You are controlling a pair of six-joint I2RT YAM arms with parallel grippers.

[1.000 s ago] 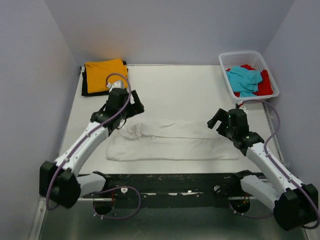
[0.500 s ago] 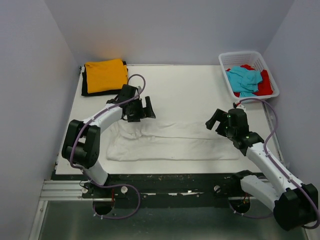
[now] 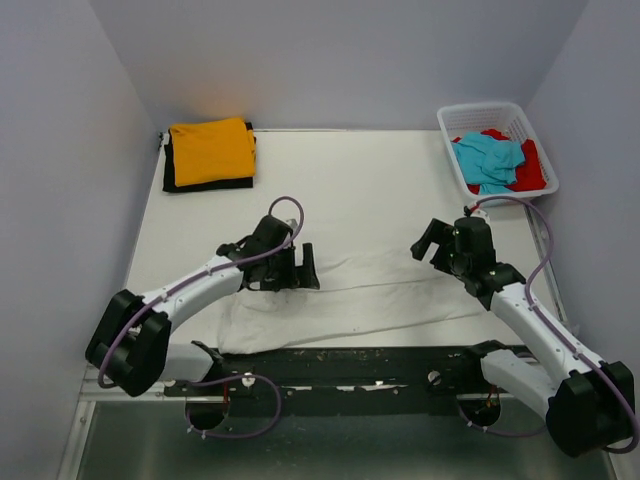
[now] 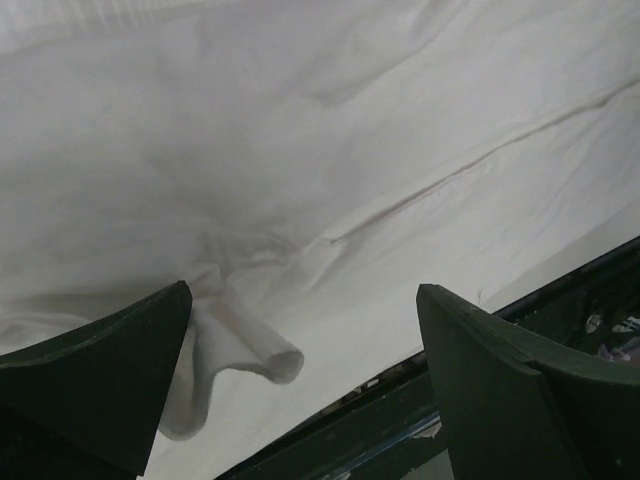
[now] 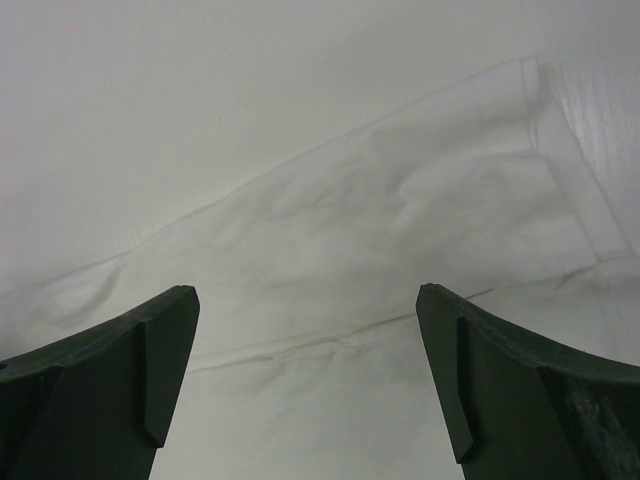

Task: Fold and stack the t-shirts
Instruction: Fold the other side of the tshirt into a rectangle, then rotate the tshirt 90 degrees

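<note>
hovering wide open and empty, the left end effector and right end effector face the white t-shirt; it looks limp and light, probably best pinched at a hemmed corner.

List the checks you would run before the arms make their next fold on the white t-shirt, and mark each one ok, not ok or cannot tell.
1. Left gripper open: ok, jaws apart above the white t-shirt.
2. Right gripper open and empty: ok.
3. Cloth lying smooth: not ok, curled and bunched at its left end.
4. Either gripper touching the cloth: cannot tell.
5. Stack spot ready: ok, orange t-shirt lies folded on the black one.
</note>
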